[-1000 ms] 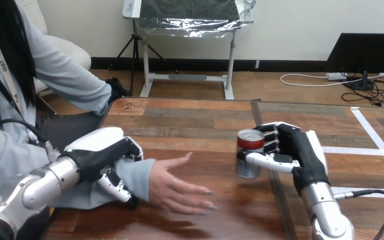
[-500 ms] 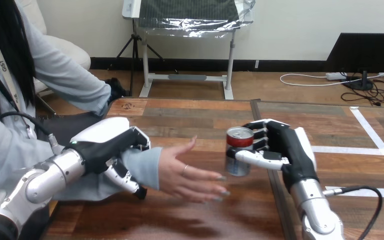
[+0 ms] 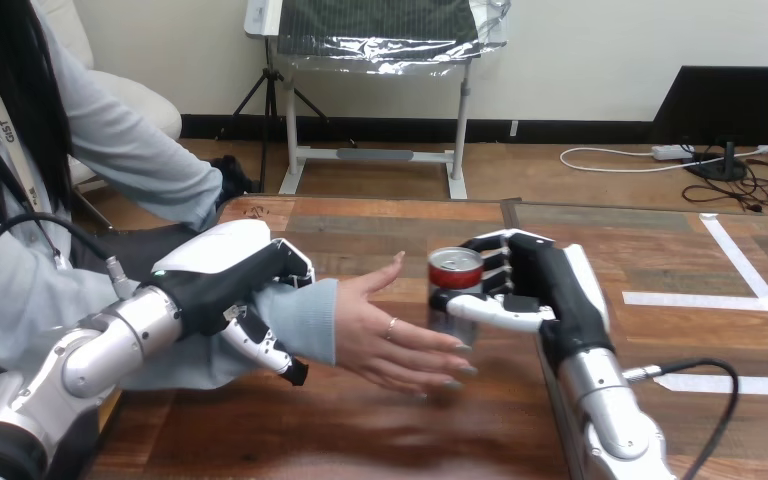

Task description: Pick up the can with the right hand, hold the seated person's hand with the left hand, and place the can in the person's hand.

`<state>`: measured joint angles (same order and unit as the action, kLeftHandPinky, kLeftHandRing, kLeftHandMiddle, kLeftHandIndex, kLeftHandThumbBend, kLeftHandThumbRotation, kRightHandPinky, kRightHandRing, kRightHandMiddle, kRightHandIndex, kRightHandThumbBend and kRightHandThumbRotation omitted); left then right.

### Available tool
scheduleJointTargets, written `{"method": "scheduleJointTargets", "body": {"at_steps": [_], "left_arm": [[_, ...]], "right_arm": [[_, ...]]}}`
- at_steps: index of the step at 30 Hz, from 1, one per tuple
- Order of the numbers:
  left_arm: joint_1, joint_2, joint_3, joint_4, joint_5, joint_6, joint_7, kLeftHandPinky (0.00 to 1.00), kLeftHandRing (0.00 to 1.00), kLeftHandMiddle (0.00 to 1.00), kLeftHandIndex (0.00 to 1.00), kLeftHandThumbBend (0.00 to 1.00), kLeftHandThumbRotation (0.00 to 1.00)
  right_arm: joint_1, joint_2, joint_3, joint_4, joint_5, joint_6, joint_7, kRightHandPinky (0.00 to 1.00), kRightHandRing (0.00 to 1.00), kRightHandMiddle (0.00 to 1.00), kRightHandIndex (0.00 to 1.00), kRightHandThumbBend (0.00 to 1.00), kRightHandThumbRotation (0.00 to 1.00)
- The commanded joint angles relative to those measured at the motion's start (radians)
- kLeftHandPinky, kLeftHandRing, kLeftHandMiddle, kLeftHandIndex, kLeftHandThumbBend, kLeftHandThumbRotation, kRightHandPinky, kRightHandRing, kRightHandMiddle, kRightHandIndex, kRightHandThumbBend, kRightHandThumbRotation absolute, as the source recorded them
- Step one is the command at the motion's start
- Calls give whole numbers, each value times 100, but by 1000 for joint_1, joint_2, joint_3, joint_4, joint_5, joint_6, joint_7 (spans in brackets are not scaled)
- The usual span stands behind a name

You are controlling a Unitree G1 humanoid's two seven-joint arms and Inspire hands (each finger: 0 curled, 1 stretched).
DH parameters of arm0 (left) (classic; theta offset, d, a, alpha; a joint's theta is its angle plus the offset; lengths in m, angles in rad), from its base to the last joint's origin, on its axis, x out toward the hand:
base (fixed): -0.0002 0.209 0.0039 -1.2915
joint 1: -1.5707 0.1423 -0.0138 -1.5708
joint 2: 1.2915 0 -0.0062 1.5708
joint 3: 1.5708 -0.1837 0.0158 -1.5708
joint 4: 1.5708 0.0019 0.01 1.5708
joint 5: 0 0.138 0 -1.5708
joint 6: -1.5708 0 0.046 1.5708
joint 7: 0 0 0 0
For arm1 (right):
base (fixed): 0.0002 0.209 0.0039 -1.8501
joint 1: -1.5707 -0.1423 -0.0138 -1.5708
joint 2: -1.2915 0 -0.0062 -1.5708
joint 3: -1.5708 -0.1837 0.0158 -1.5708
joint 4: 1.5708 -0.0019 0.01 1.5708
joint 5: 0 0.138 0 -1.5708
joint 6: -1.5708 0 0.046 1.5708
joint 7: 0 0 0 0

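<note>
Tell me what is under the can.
The table top. The person's hand, open, reaches in front of the can in the right hand; its fingers hide the can's base, so contact is unclear.

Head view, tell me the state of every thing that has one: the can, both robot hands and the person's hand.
can: upright, gripped in the right hand, beside the person's fingertips; contact unclear.
right hand: shut round the can.
left hand: fingers and thumb curled round the person's sleeved wrist.
person's hand: open, fingers stretched out toward the can, holding nothing.
</note>
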<state>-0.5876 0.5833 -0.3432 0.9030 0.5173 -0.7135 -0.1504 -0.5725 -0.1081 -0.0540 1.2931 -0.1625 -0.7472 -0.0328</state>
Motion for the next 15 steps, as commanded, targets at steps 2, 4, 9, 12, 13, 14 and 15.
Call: {"method": "scheduleJointTargets", "body": {"at_steps": [2, 4, 9, 12, 13, 14, 15], "left_arm": [[-87, -30, 38, -70, -37, -16, 19, 25, 30, 37, 40, 87, 0], [-88, -32, 39, -73, -38, -13, 17, 25, 30, 37, 40, 87, 0], [-89, -39, 40, -68, -39, -21, 29, 24, 30, 37, 39, 88, 0], [-90, -41, 40, -70, -40, -16, 23, 24, 30, 37, 39, 88, 0], [-91, -42, 41, -69, -42, -16, 21, 24, 30, 37, 39, 88, 0], [-91, -43, 41, -67, -43, -16, 21, 24, 30, 37, 39, 87, 0], [-92, -44, 41, -67, -44, -15, 20, 24, 30, 37, 39, 87, 0]], "right_arm": [[-96, 16, 6, -33, 1, -53, -9, 36, 41, 48, 53, 77, 0], [-95, 21, 8, -34, 2, -56, -6, 36, 41, 48, 53, 77, 0], [-94, 32, 16, -36, -4, -58, -15, 37, 42, 49, 53, 76, 0], [-93, 40, 16, -38, -1, -64, -9, 37, 42, 49, 53, 76, 0], [-92, 46, 17, -40, 0, -65, -10, 37, 42, 49, 53, 76, 0], [-91, 50, 18, -41, 0, -65, -10, 37, 42, 49, 53, 76, 0], [-91, 52, 19, -42, 1, -65, -11, 37, 42, 49, 53, 76, 0]]}}
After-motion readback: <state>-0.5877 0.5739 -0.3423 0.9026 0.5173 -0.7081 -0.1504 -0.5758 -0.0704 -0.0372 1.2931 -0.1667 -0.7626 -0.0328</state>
